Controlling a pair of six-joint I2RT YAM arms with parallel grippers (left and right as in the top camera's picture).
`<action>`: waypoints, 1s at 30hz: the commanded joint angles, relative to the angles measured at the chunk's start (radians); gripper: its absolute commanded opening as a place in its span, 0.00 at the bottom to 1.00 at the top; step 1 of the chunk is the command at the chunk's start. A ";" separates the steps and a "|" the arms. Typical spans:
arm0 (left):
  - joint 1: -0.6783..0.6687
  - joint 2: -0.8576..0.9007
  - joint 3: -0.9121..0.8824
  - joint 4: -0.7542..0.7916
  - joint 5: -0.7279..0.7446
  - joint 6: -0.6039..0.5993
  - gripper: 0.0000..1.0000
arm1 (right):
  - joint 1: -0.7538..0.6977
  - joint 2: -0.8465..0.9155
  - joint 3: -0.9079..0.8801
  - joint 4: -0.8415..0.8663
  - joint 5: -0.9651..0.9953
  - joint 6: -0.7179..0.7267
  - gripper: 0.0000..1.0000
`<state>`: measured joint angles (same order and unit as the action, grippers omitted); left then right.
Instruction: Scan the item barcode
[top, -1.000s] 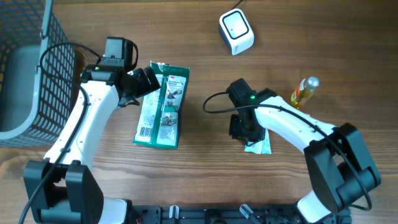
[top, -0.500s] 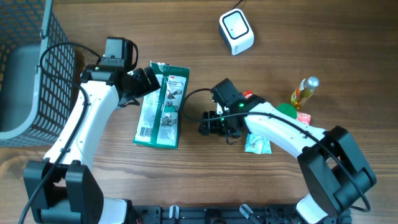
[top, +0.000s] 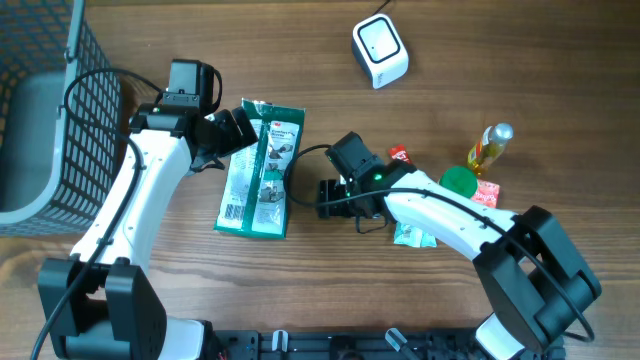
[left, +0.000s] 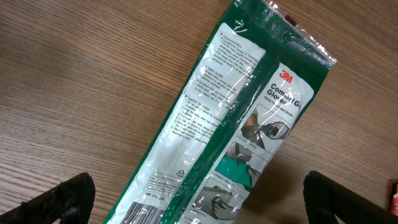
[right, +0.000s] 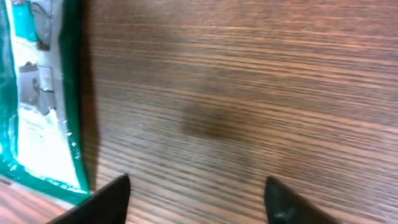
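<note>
A green and white glove packet (top: 262, 168) lies flat on the wooden table, with its barcode (top: 233, 212) at the near left corner. The white scanner (top: 380, 51) sits at the back. My left gripper (top: 232, 135) hovers open over the packet's far end; in the left wrist view the packet (left: 236, 124) runs between the wide-spread fingers (left: 56, 199). My right gripper (top: 330, 197) is open just right of the packet, holding nothing. In the right wrist view the packet's edge (right: 37, 93) lies left of the left fingertip (right: 106, 202).
A wire basket (top: 40, 110) stands at the far left. Around the right arm lie a yellow bottle (top: 487, 147), a green round item (top: 460, 180), a red packet (top: 400, 155) and a small pale sachet (top: 412, 235).
My right gripper moved left, away from the small sachet and toward the glove packet, leaving the sachet on the table. The left arm has not moved.
</note>
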<state>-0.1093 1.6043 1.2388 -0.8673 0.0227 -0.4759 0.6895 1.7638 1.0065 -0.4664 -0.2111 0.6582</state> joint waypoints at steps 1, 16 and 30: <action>0.000 0.000 0.004 0.002 -0.013 0.008 1.00 | 0.005 0.014 -0.001 0.027 -0.129 0.000 0.54; 0.000 0.000 0.004 0.153 -0.014 -0.022 1.00 | 0.005 0.015 -0.001 0.027 0.056 -0.004 0.59; 0.002 0.042 -0.027 0.137 -0.014 0.355 0.37 | 0.005 0.015 -0.001 0.031 0.067 -0.004 0.60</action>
<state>-0.1093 1.6093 1.2331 -0.7509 0.0235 -0.2558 0.6907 1.7638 1.0065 -0.4389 -0.1707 0.6567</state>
